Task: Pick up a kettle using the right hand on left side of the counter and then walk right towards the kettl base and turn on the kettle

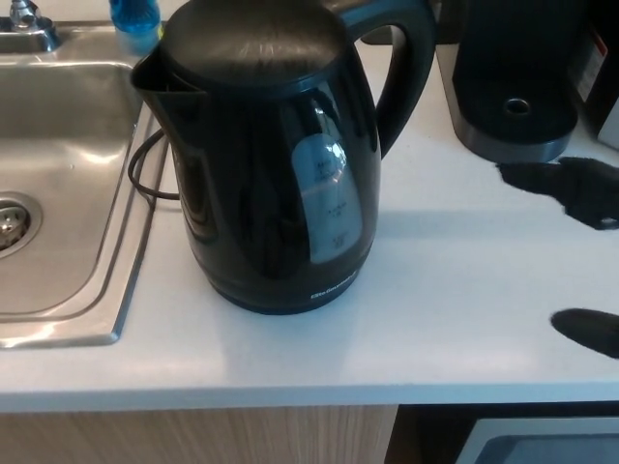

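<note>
- Only the right hand (580,193) is seen in the head view, at the right edge of the picture; nothing is held, and two dark fingertips (585,331) are seen apart, so the hand looks open. No left hand is seen.
- Black kettle (276,155): it is stood upright on the white table (435,319), just beside the sink (58,174) and well apart from the hand.
- What could go wrong: the kettle could be bumped and tipped if the curved handle (411,77) is missed, because the hand is far to the side and partly out of sight. A thin black cord (145,179) is seen by the kettle's foot and could be snagged when the kettle is lifted.
- Which way it points: the spout (145,77) is turned to the sink, the handle to the hand. The long axis is straight up and down.
</note>
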